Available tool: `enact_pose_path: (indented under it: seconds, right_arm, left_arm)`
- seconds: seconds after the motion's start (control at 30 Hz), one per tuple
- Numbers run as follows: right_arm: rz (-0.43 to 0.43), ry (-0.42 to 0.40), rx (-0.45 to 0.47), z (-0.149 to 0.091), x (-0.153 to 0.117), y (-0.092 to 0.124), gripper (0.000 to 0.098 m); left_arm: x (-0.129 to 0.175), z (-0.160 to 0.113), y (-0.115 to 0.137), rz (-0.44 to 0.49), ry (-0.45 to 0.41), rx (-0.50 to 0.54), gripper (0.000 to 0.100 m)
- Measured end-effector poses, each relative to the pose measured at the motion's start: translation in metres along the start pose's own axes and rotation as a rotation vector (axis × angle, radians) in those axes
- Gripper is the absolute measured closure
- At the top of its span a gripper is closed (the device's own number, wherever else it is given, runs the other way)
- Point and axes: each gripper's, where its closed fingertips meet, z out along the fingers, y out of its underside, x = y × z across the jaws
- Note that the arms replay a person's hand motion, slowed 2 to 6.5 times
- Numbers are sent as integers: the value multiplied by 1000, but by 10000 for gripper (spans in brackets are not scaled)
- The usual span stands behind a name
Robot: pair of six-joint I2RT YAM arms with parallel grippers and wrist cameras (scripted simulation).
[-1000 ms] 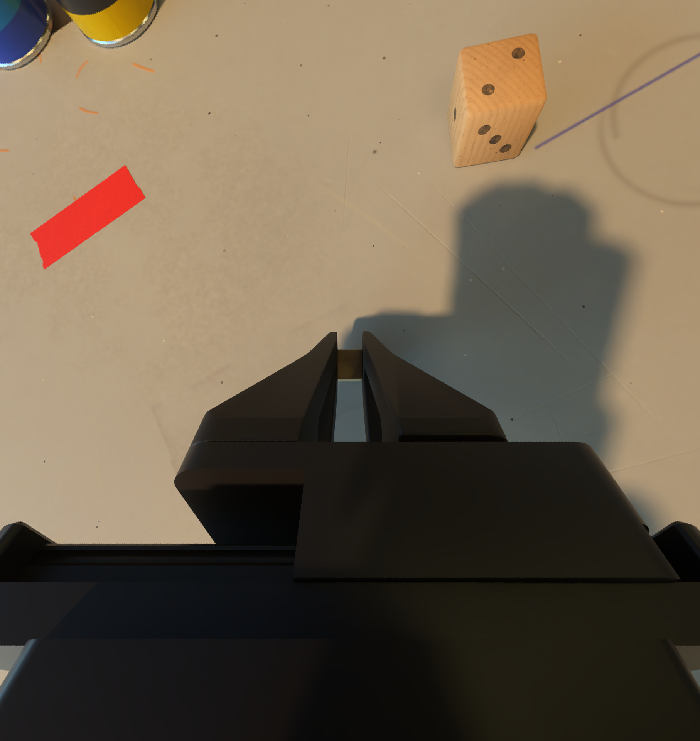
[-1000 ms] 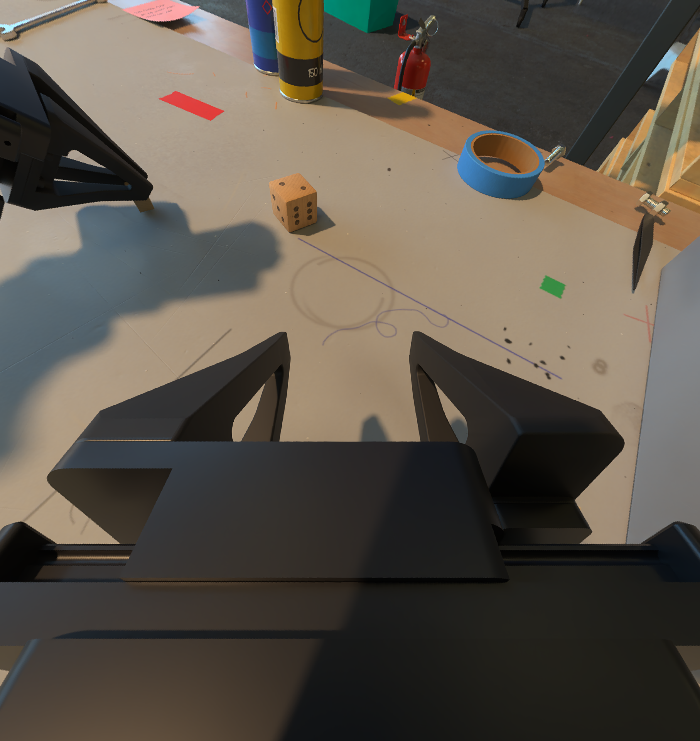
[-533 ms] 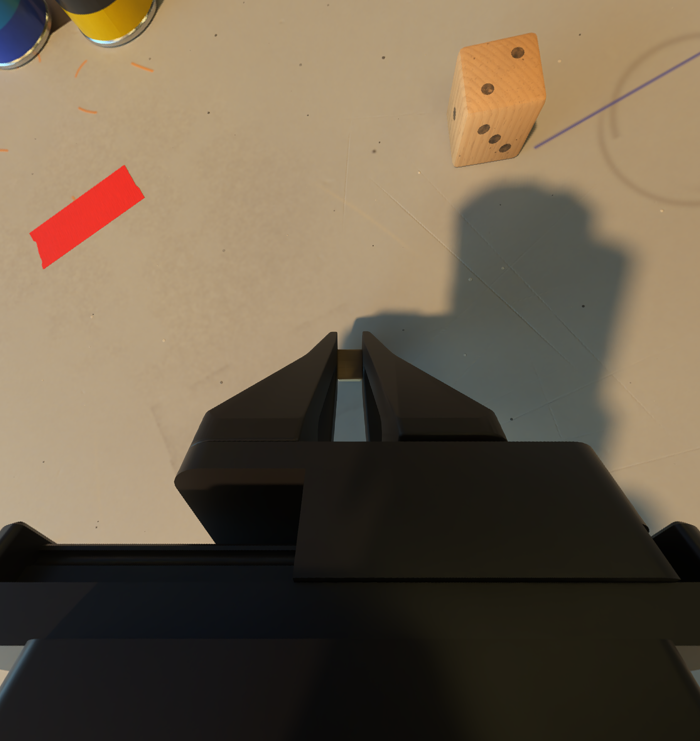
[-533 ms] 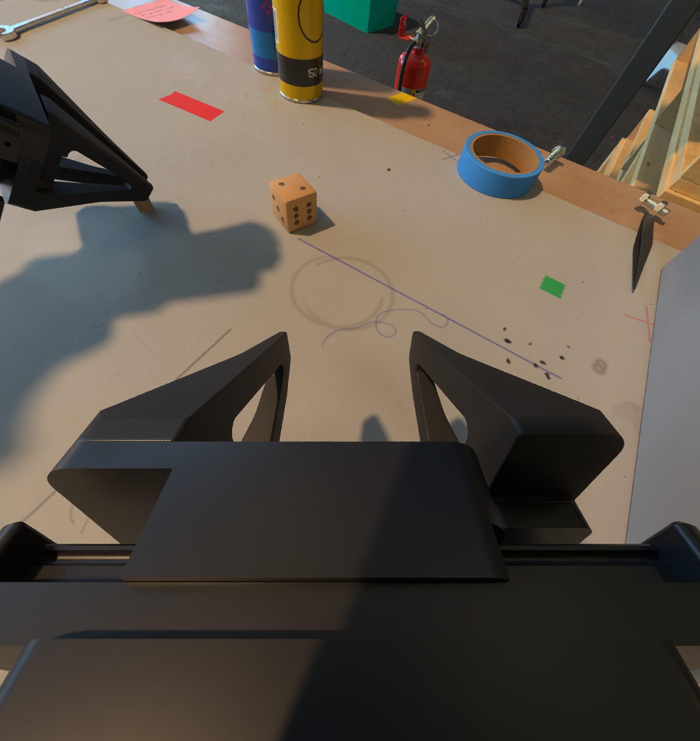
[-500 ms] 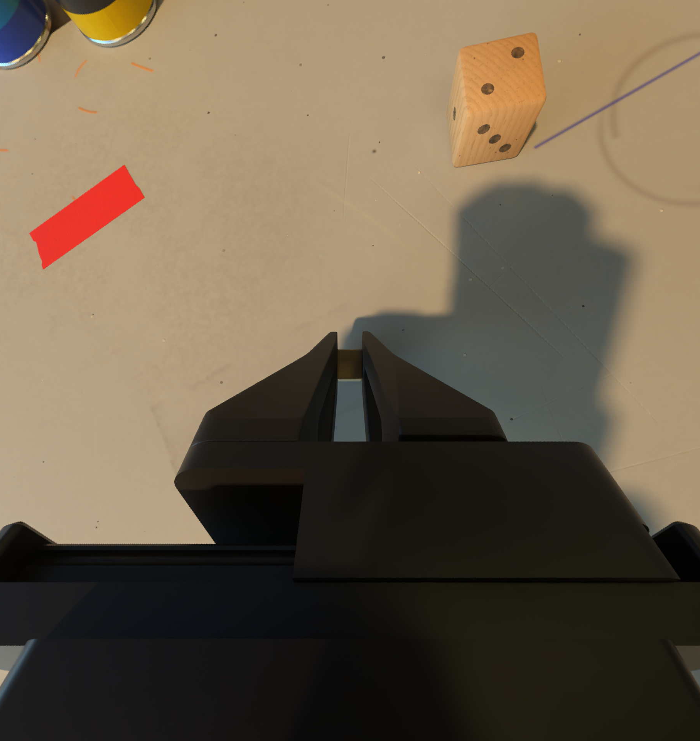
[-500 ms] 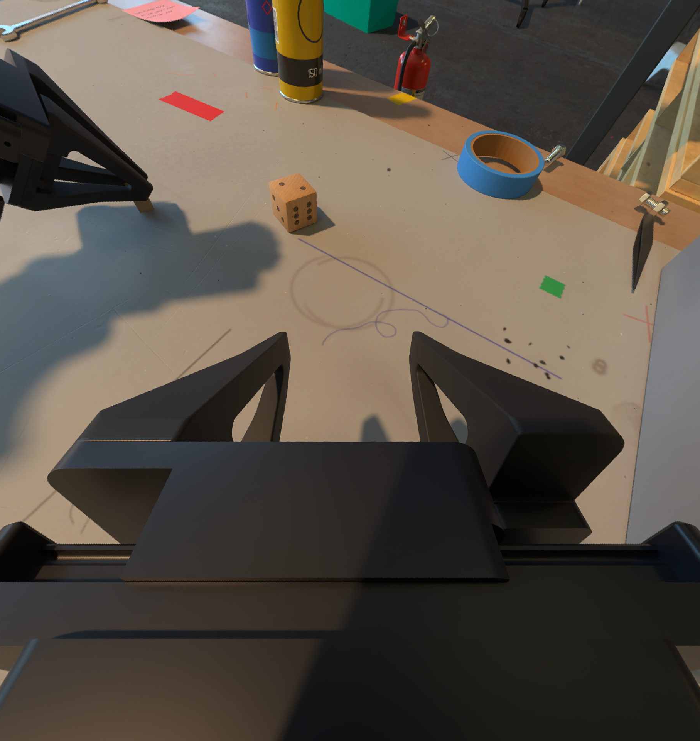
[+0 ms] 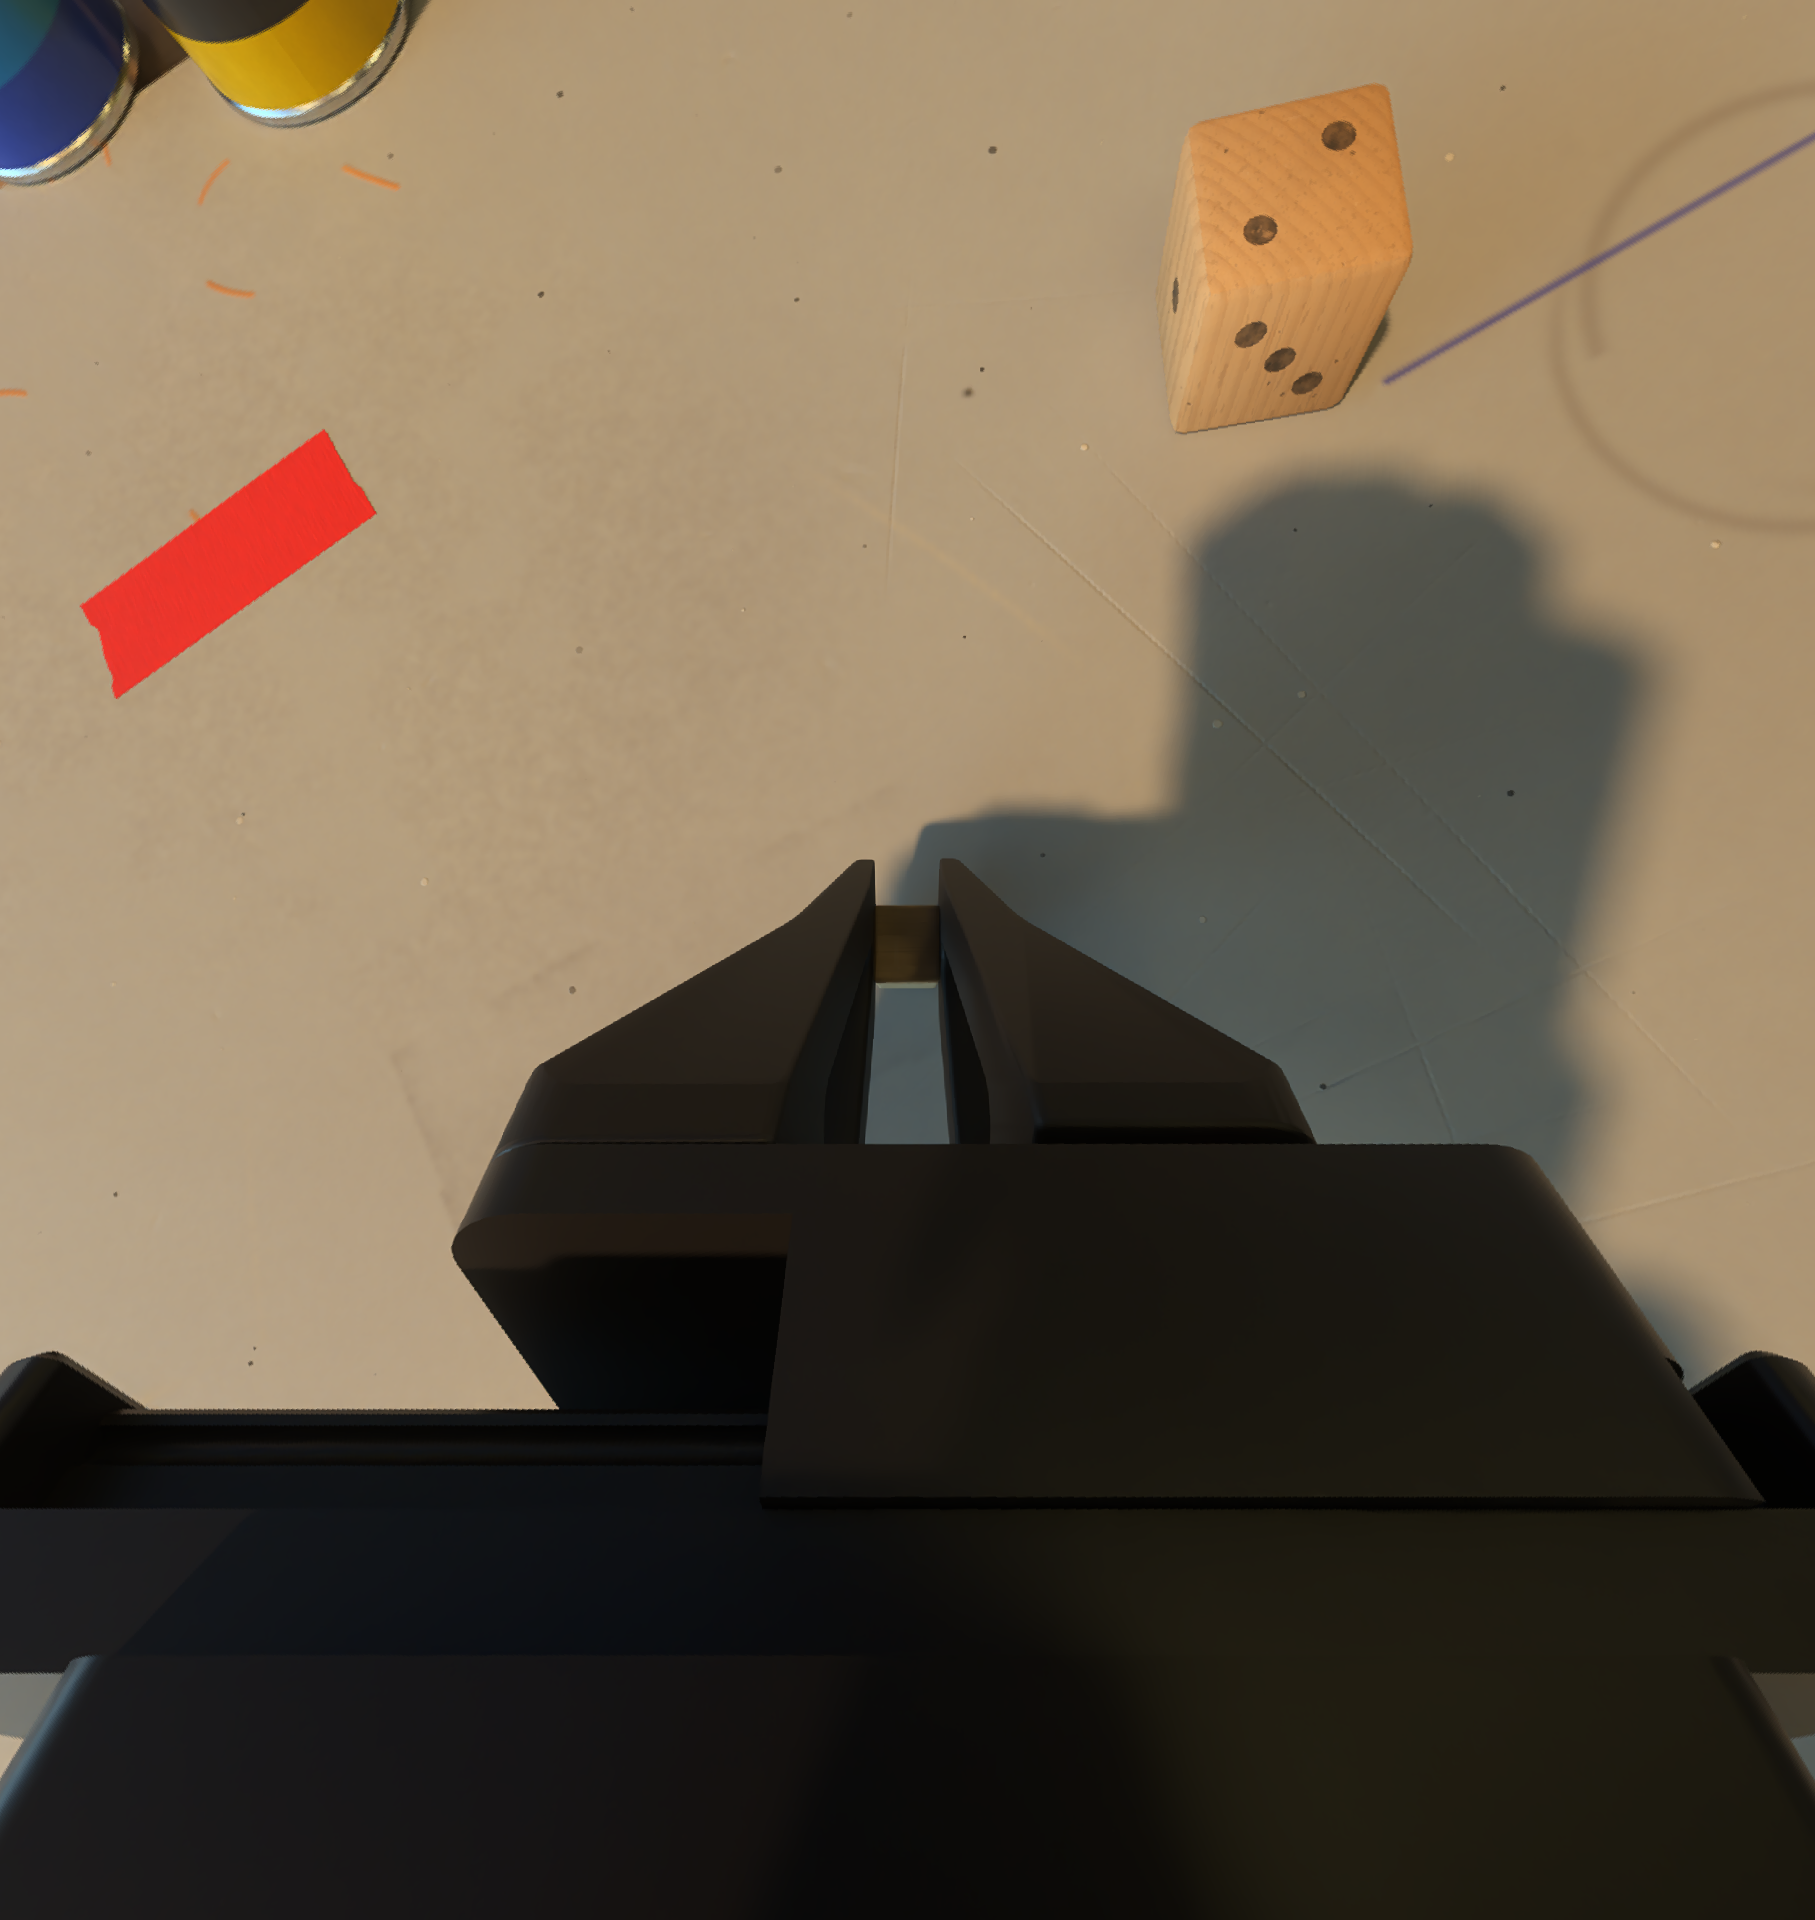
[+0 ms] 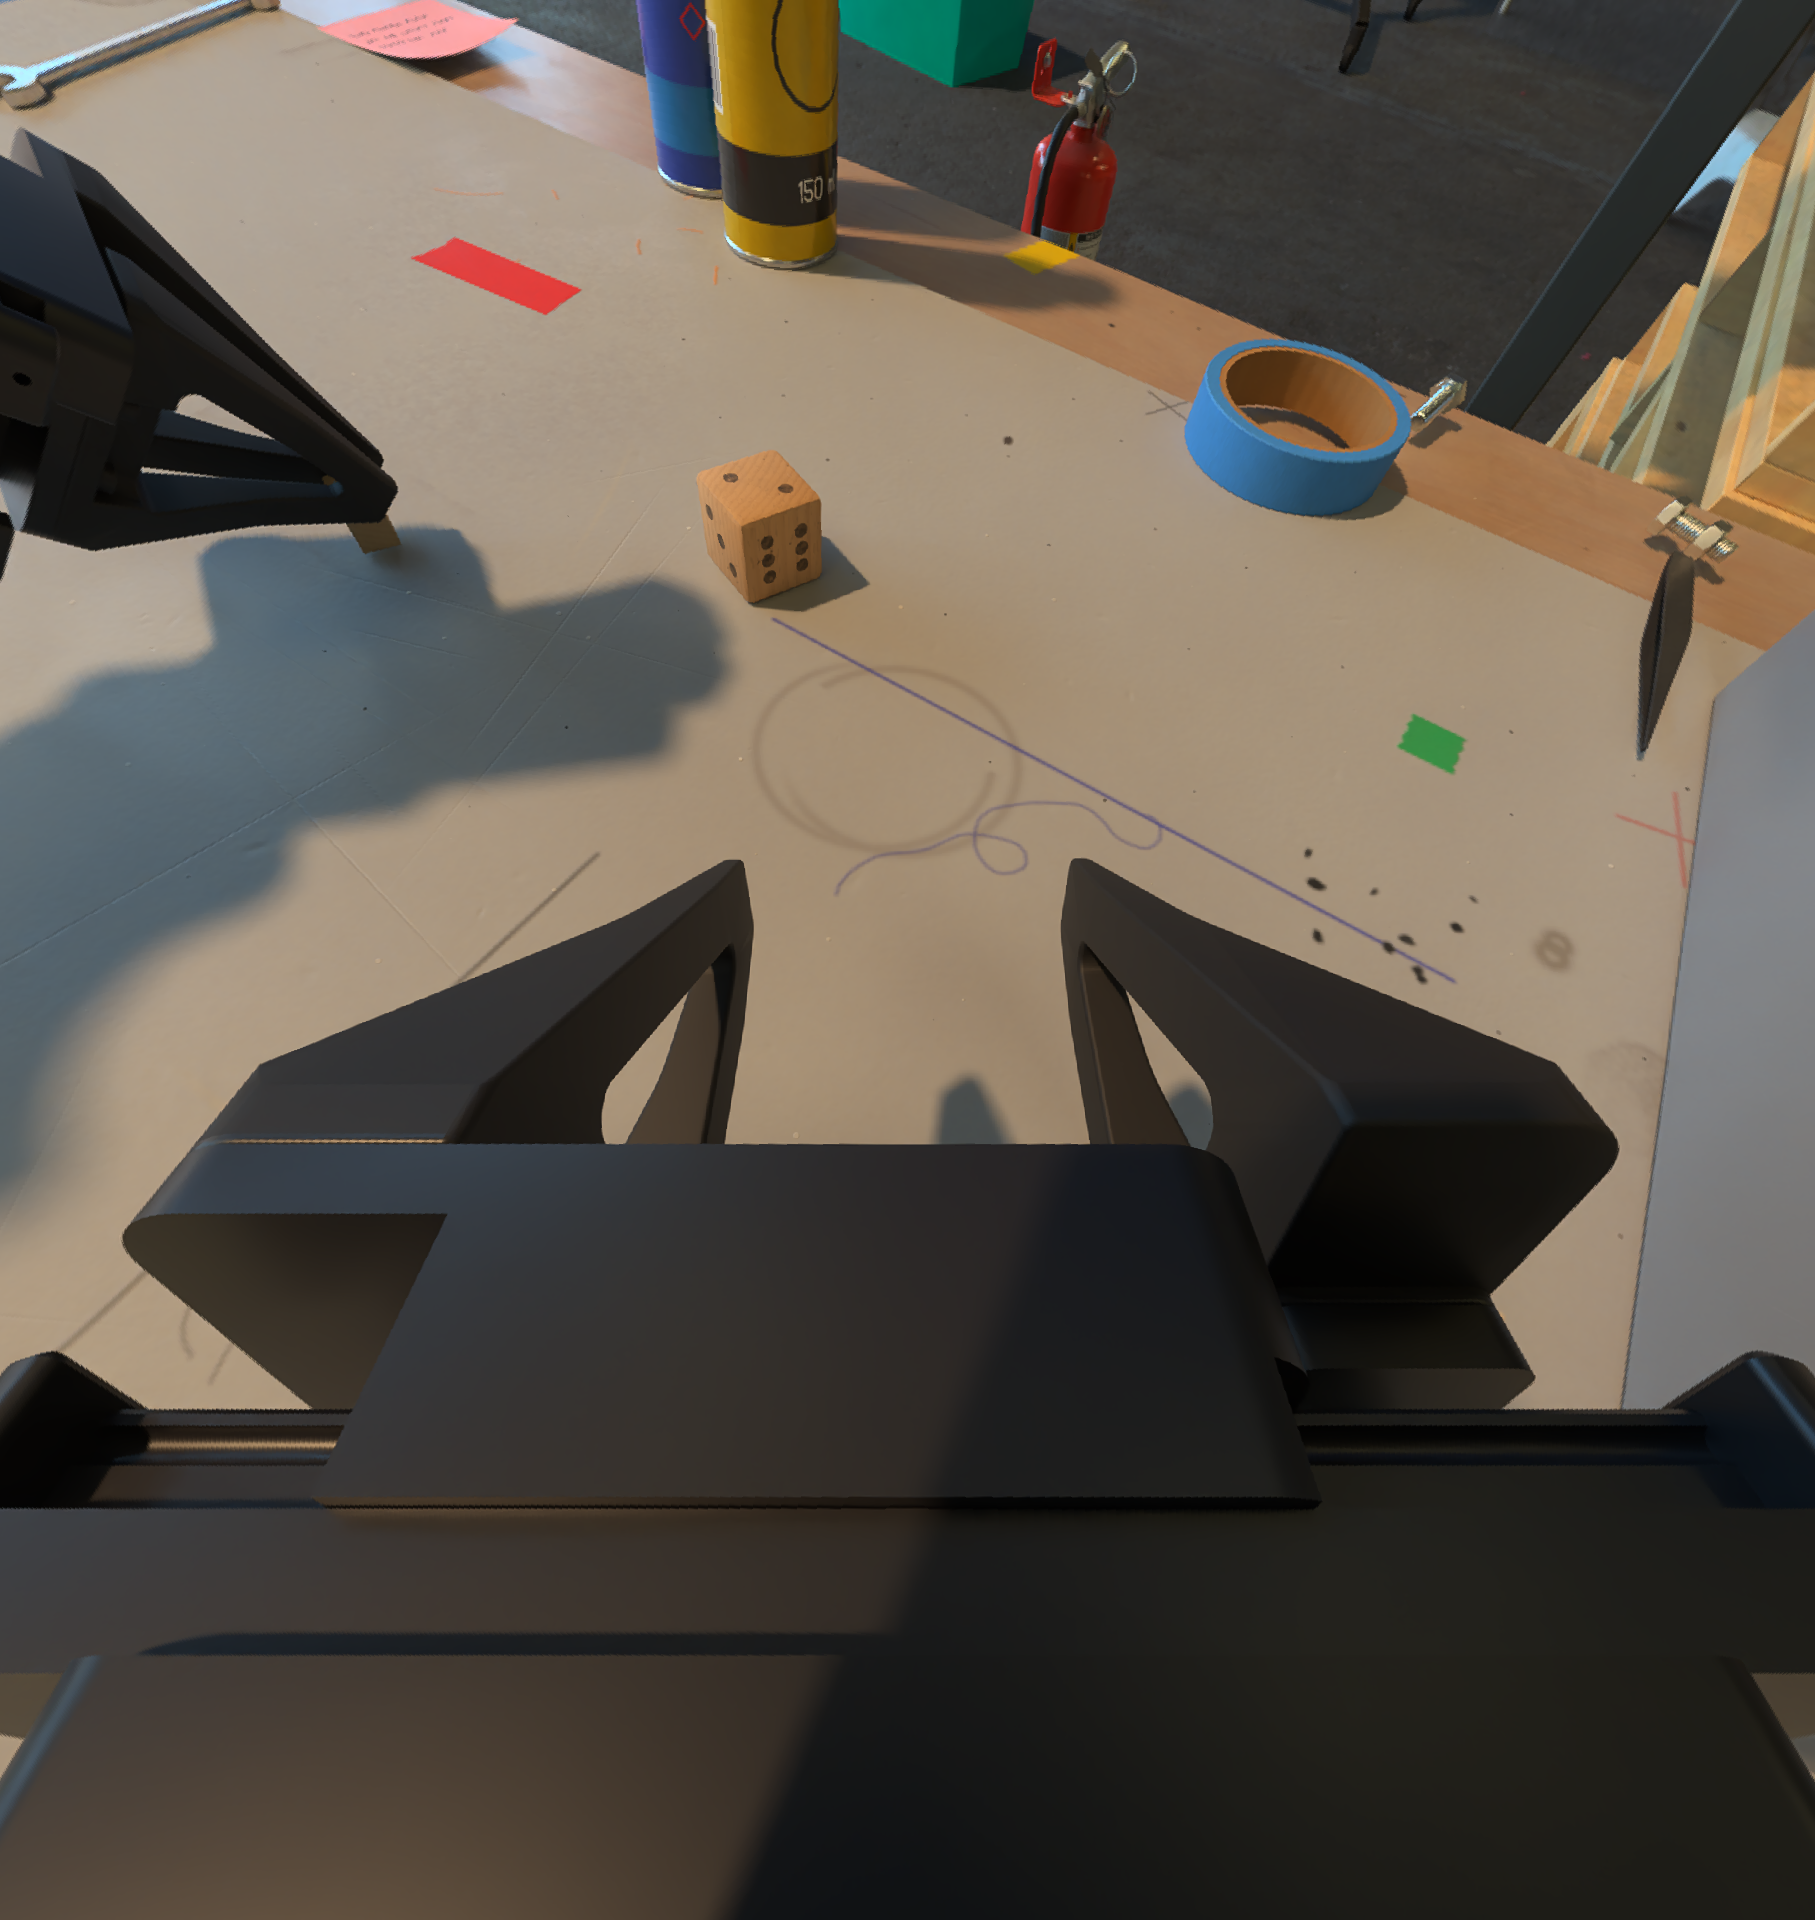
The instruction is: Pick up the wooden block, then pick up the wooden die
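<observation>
My left gripper [image 7: 906, 883] is shut on a small wooden block [image 7: 905, 943], which shows as a thin tan piece between the fingertips. In the right wrist view the left gripper [image 8: 363, 509] holds the block [image 8: 375, 535] at or just above the table; I cannot tell which. The wooden die [image 7: 1282, 260] stands on the table ahead and to the right of the left gripper; it also shows in the right wrist view [image 8: 761, 525]. My right gripper [image 8: 905, 883] is open and empty, well short of the die.
A yellow can [image 8: 775, 125] and a blue can [image 8: 679, 94] stand at the back. A blue tape roll [image 8: 1296, 426] lies at the back right. Red tape [image 7: 228, 561] and a green patch [image 8: 1431, 743] are stuck flat. A grey panel [image 8: 1776, 987] borders the right.
</observation>
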Motion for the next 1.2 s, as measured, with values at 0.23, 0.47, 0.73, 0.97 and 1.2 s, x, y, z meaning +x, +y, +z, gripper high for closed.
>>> enact_pose_path:
  seconds: [0.23, 0.47, 0.73, 0.97, 1.2]
  right_arm:
    - [-1, 0, 2, 0, 0, -1, 470]
    - [-1, 1, 5, -1, 0, -2, 471]
    - [-2, 2, 6, -1, 1, -2, 450]
    - [-1, 4, 7, -1, 1, -2, 402]
    - [-1, 4, 6, -1, 2, -2, 353]
  left_arm:
    - [0, 0, 1, 7, -9, 3, 901]
    - [1, -1, 1, 21, -16, 11, 900]
    - [2, -3, 1, 38, -18, 23, 900]
    - [3, -5, -1, 50, -18, 39, 900]
    - [3, -10, -2, 63, -13, 67, 900]
